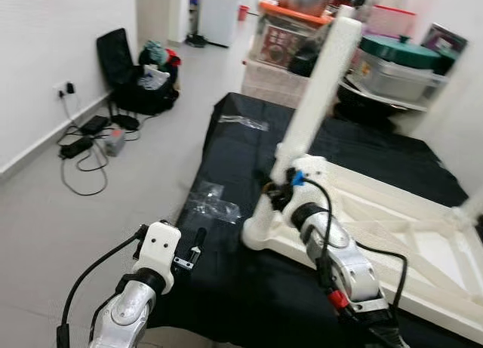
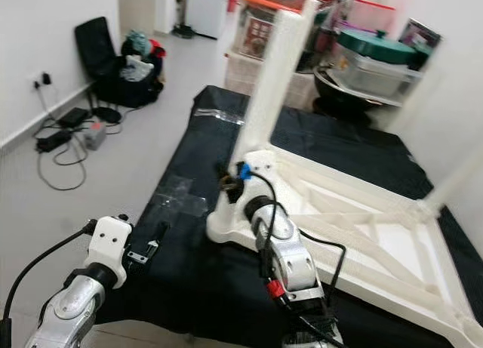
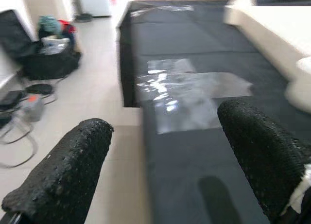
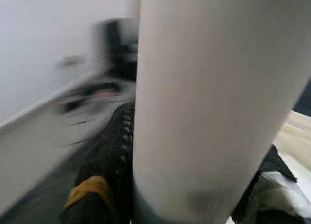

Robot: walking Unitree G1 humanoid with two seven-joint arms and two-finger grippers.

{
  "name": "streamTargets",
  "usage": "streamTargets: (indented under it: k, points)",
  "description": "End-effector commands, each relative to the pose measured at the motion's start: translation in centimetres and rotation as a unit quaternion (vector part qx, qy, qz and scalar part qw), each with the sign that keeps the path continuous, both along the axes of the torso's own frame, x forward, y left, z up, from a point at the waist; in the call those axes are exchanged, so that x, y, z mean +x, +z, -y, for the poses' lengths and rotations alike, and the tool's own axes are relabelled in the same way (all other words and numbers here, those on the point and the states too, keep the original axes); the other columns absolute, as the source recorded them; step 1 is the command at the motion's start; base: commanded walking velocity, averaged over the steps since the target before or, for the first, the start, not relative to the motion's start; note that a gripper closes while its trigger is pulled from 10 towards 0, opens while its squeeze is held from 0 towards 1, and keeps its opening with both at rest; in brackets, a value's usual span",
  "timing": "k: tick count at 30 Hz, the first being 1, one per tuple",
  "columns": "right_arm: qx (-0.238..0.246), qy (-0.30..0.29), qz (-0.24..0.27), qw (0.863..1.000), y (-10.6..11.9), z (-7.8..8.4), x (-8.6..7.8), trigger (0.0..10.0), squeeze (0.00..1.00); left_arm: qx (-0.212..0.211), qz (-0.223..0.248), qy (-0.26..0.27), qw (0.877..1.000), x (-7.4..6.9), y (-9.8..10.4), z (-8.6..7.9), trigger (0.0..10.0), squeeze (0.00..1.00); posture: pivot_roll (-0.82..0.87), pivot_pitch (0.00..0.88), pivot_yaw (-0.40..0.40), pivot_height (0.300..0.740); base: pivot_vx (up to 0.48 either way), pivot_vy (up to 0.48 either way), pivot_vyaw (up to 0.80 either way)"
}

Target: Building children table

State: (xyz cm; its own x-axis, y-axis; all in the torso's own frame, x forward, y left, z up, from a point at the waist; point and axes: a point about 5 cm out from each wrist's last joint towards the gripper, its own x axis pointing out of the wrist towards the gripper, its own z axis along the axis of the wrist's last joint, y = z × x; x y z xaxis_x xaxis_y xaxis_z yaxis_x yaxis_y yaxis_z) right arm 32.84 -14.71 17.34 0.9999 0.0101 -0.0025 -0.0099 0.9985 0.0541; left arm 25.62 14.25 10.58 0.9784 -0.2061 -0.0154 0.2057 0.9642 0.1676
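Observation:
A white children's table (image 1: pixel 392 235) lies upside down on a black cloth (image 1: pixel 249 287). One white table leg (image 1: pixel 321 91) stands upright at its near left corner. My right gripper (image 1: pixel 278 191) is shut around the base of this leg. In the right wrist view the leg (image 4: pixel 209 88) sits between the black fingers (image 4: pixel 112 146). My left gripper (image 1: pixel 198 246) is open and holds nothing, hovering over the cloth's front left edge. The left wrist view shows the left gripper (image 3: pixel 165 122) with its fingers wide apart and clear tape on the cloth ahead.
Strips of clear tape lie on the cloth left of the table. An open black suitcase with clothes in it lies by the left wall, with cables and chargers (image 1: pixel 87 140) on the floor. Storage boxes and pots (image 1: pixel 392 61) crowd the back.

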Motion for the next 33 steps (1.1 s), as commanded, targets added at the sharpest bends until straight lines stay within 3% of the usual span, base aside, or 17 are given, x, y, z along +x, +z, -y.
streamTargets:
  k: [1, 3, 4, 5, 6, 11, 12, 13, 14, 16, 17, 21, 22, 25, 29, 30, 33]
  points:
    - [-0.037, -0.115, -0.041, 0.992, -1.6, 4.3, -0.4, 0.0, 0.0, -0.002, -0.002, -0.007, 1.0, -0.1, -0.1, 0.4, 10.0, 0.0, 0.11, 0.0, -0.207, 0.74, 0.0, 0.0, 0.0]
    - [-0.021, -0.343, -0.092, 0.935, -3.4, 10.7, -2.5, 0.0, 0.0, -0.002, -0.003, -0.006, 1.0, -0.1, -0.1, 0.3, 10.0, 0.0, 0.11, 0.0, -0.198, 0.74, 0.0, 0.0, 0.0]
    - [-0.021, -0.343, -0.092, 0.935, -3.4, 10.7, -2.5, 0.0, 0.0, -0.002, -0.003, -0.006, 1.0, -0.1, -0.1, 0.3, 10.0, 0.0, 0.11, 0.0, -0.198, 0.74, 0.0, 0.0, 0.0]
    - [-0.013, -0.405, -0.105, 0.908, -3.9, 12.5, -3.7, 0.0, 0.0, -0.002, -0.003, -0.006, 1.0, -0.1, -0.1, 0.2, 10.0, 0.0, 0.11, 0.0, -0.198, 0.74, 0.0, 0.0, 0.0]
    - [-0.008, -0.427, -0.1, 0.899, -4.0, 13.0, -4.5, 0.0, 0.0, -0.001, -0.005, -0.009, 1.0, 0.0, -0.2, 0.2, 10.0, 0.0, 0.09, 0.0, -0.186, 0.74, 0.0, 0.0, 0.0]
    - [-0.008, -0.413, -0.095, 0.906, -3.8, 12.3, -4.4, 0.0, 0.0, -0.001, -0.006, -0.011, 1.0, 0.0, -0.2, 0.2, 10.0, 0.0, 0.09, 0.0, -0.183, 0.74, 0.0, 0.0, 0.0]
    - [-0.004, -0.363, -0.085, 0.928, -3.6, 10.6, -3.7, 0.0, 0.0, 0.0, -0.006, -0.013, 1.0, 0.0, -0.2, 0.3, 10.0, 0.0, 0.1, 0.0, -0.186, 0.74, 0.0, 0.0, 0.0]
    - [-0.004, -0.363, -0.085, 0.928, -3.6, 10.6, -3.7, 0.0, 0.0, 0.0, -0.006, -0.013, 1.0, 0.0, -0.2, 0.3, 10.0, 0.0, 0.1, 0.0, -0.186, 0.74, 0.0, 0.0, 0.0]
    - [0.005, -0.265, -0.066, 0.962, -2.9, 7.6, -2.8, 0.2, 0.0, 0.001, -0.005, -0.012, 1.0, 0.0, -0.2, 0.2, 10.0, 0.0, 0.1, 0.0, -0.187, 0.74, 0.0, 0.0, 0.0]
    - [0.005, -0.265, -0.066, 0.962, -2.9, 7.6, -2.8, 0.2, 0.0, 0.001, -0.005, -0.012, 1.0, 0.0, -0.2, 0.2, 10.0, 0.0, 0.1, 0.0, -0.187, 0.74, 0.0, 0.0, 0.0]
    - [0.018, -0.174, -0.05, 0.983, -2.3, 4.9, -2.2, 10.0, 0.0, 0.002, -0.005, -0.01, 1.0, 0.1, -0.2, 0.1, 10.0, 0.0, 0.1, 0.0, -0.188, 0.74, 0.0, 0.0, 0.0]
    - [0.036, -0.093, -0.032, 0.994, -1.7, 2.8, -1.7, 10.0, 0.0, 0.003, -0.003, -0.009, 1.0, 0.2, -0.1, 0.0, 10.0, 0.0, 0.1, 0.0, -0.188, 0.74, 0.0, 0.0, 0.0]
    - [0.045, -0.091, -0.017, 0.995, -1.2, 3.1, -1.5, 10.0, 1.0, 0.003, -0.003, -0.009, 1.0, 0.2, -0.1, 0.1, 10.0, 0.0, 0.11, 0.0, -0.189, 0.74, 0.0, 0.0, 0.0]
    - [0.063, -0.078, 0.011, 0.995, -0.2, 3.6, -1.2, 10.0, 1.0, 0.003, -0.002, -0.009, 1.0, 0.2, -0.1, 0.1, 10.0, 0.0, 0.11, 0.0, -0.189, 0.74, 0.0, 0.0, 0.0]
    - [0.081, 0.1, 0.008, 0.992, 0.3, 2.3, -0.9, 10.0, 0.94, 0.001, -0.002, -0.011, 1.0, 0.3, -0.1, 0.3, 10.0, 0.0, 0.11, 0.0, -0.189, 0.74, 0.0, 0.0, 0.0]
    - [0.072, 0.157, 0.009, 0.985, 0.6, 2.1, -1.1, 10.0, 0.0, 0.001, -0.001, -0.012, 1.0, 0.3, -0.1, 0.3, 10.0, 0.0, 0.12, 0.0, -0.195, 0.74, 0.0, 0.0, 0.0]
    - [0.067, 0.227, 0.019, 0.971, 1.4, 1.9, -1.4, 10.0, 0.0, 0.001, 0.0, -0.011, 1.0, 0.3, -0.1, 0.3, 10.0, 0.0, 0.12, 0.0, -0.197, 0.74, 0.0, 0.0, 0.0]
